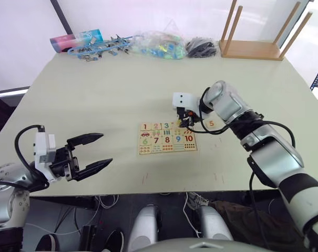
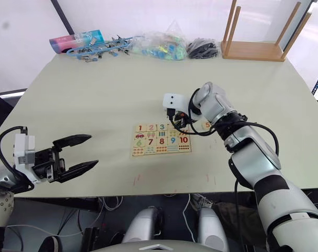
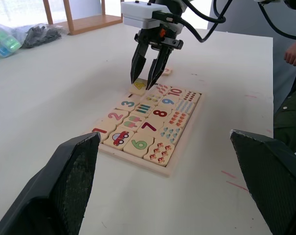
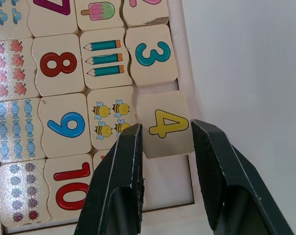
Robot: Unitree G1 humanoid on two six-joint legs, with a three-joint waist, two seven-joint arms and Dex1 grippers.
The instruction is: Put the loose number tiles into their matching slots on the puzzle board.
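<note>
While the right gripper (image 4: pixel 166 134) hangs over the puzzle board (image 1: pixel 167 138) with its fingers closed, the yellow 4 tile (image 4: pixel 166 124) lies between them, sitting crooked at its slot beside the 3. The left gripper (image 1: pixel 94 150) is spread, well apart.

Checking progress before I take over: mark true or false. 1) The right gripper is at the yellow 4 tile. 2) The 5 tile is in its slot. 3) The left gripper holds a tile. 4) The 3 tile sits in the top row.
1) True: the right gripper straddles the 4 tile over the puzzle board.
2) False: the 5 tile lies on the table beside the board.
3) False: the left gripper is open and empty.
4) True: the 3 tile is seated.
</note>
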